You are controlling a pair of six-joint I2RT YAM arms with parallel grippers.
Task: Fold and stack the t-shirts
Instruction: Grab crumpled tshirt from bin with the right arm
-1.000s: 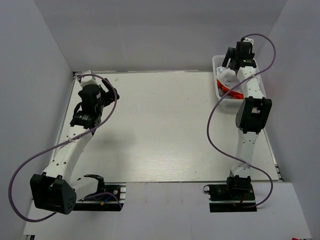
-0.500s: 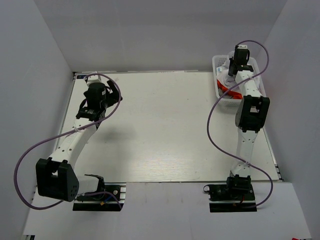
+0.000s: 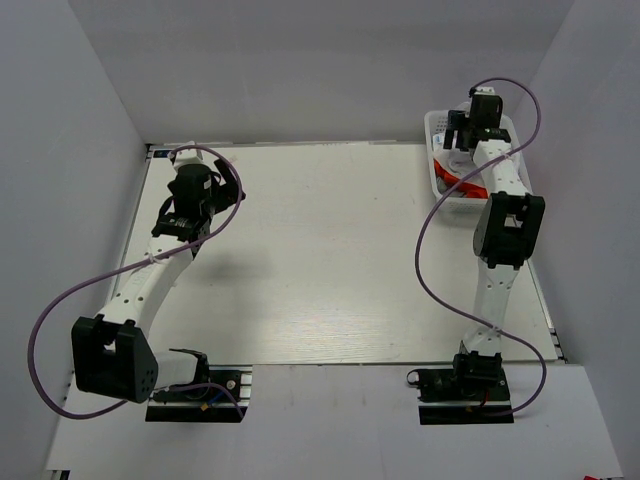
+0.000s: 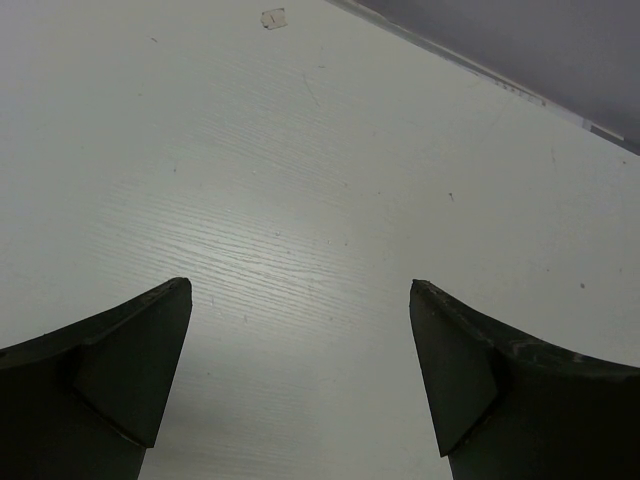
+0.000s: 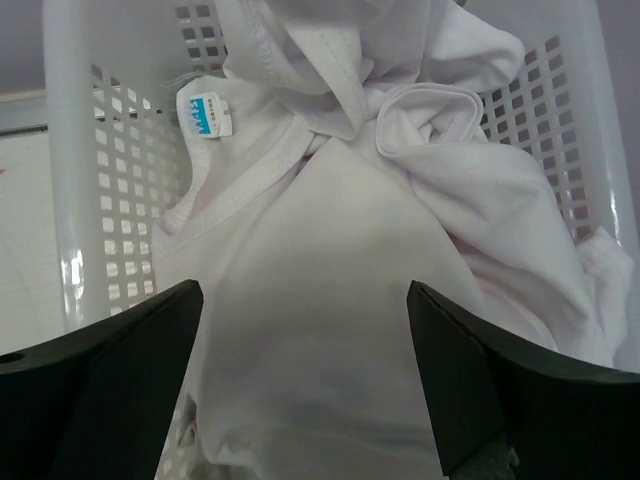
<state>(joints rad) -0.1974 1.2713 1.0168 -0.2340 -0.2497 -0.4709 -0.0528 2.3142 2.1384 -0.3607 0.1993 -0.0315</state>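
- Both claws gape empty: my right claw (image 5: 302, 290) hangs over the basket (image 5: 70, 160), and my left claw (image 4: 300, 284) is well away from it, above the worktop (image 4: 330, 140).
- White t-shirt (image 5: 330, 230) lies crumpled inside the basket.
- I fear a pinch on tangled folds drags the basket along.

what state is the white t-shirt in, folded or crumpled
Crumpled, not folded: the white t-shirt lies bunched inside the basket, its neck label showing among twisted folds, below the open right gripper.
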